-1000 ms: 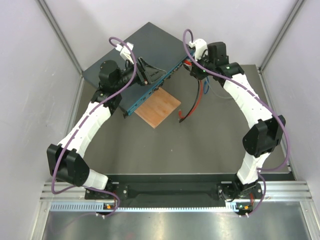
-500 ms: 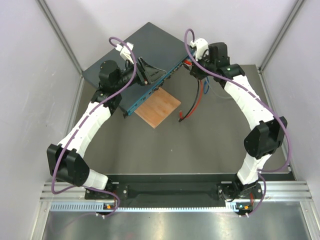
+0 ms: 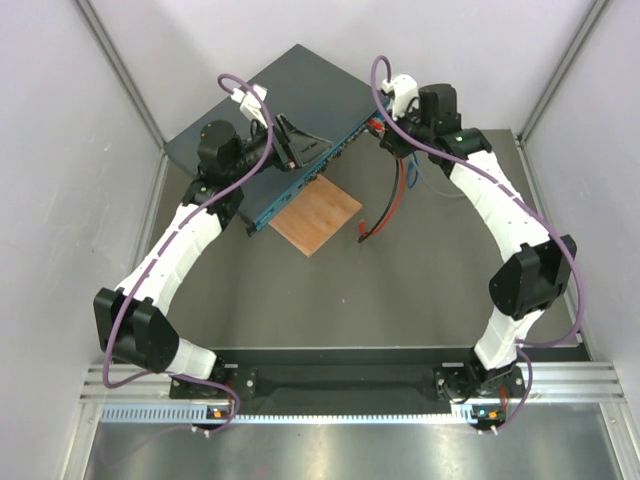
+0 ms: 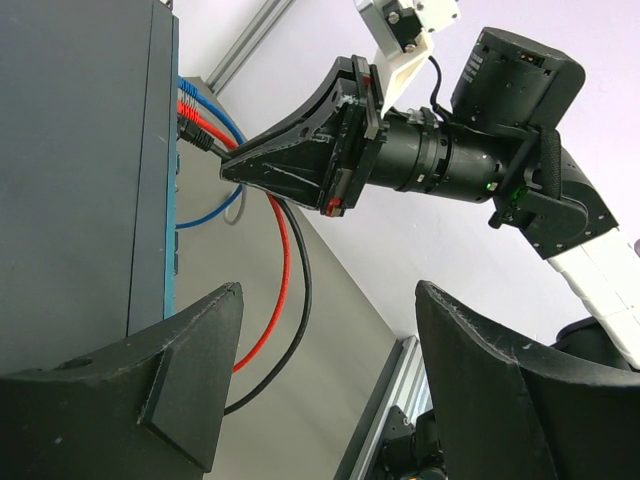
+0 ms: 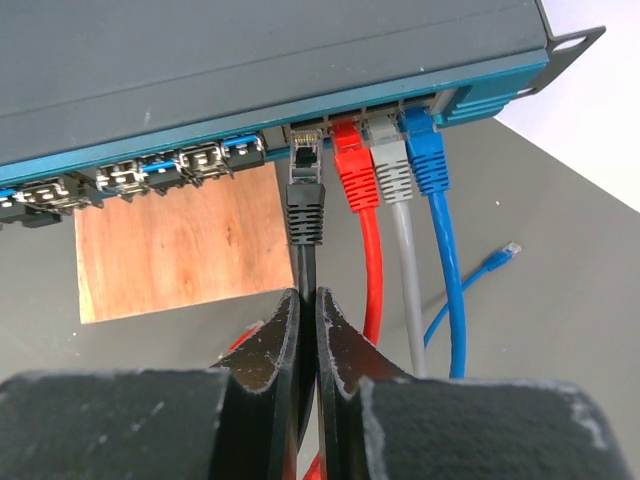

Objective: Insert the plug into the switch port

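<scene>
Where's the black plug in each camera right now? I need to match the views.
Right wrist: black plug at centre, tip at a port of the switch, just above the right gripper.
Left wrist: upper left, at the switch's teal edge.
Top external: too small to pick out; it is at the right gripper's tip.
Shared landmark: the red cable beside it.

Pale walls [image 3: 60, 120] close me in on three sides, with grey metal posts [image 3: 128, 85] at the back corners. My table [image 3: 400, 290] is dark grey, with a silver rail [image 3: 590, 380] along its near edge.
</scene>
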### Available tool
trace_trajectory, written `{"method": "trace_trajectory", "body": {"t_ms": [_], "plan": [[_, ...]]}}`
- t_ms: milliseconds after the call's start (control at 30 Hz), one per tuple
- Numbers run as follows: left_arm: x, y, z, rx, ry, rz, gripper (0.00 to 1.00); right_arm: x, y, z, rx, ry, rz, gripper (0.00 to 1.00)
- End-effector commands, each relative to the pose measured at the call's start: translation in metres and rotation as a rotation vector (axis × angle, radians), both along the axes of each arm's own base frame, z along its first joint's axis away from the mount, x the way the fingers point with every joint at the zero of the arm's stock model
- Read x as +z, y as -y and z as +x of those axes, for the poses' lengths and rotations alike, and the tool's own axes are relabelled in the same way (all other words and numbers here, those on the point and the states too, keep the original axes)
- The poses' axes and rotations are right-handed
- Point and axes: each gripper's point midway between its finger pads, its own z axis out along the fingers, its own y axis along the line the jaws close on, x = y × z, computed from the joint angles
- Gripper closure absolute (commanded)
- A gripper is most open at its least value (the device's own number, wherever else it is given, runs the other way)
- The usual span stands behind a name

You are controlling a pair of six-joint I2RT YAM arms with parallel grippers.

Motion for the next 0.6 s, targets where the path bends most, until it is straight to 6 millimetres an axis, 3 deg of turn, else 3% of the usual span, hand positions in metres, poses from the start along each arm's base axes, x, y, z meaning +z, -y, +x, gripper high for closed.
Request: {"method": "trace_trajectory", "body": {"t_ms": [0,267,567], "plan": [[0.017,-0.001,-0.003,-0.003,0.069,-0.022,0.25,0.014,-0.003,0.009,-0.014,0.047,0.008,1.00],[0.014,0.000,-0.002,-0.005,0.059,-0.023,0.25,0.009,0.000,0.008,-0.023,0.046,0.003,1.00],[0.014,0.001,-0.002,-0.005,0.056,-0.023,0.25,0.016,-0.019,0.000,0.079,0.044,0.043,1.00]]}}
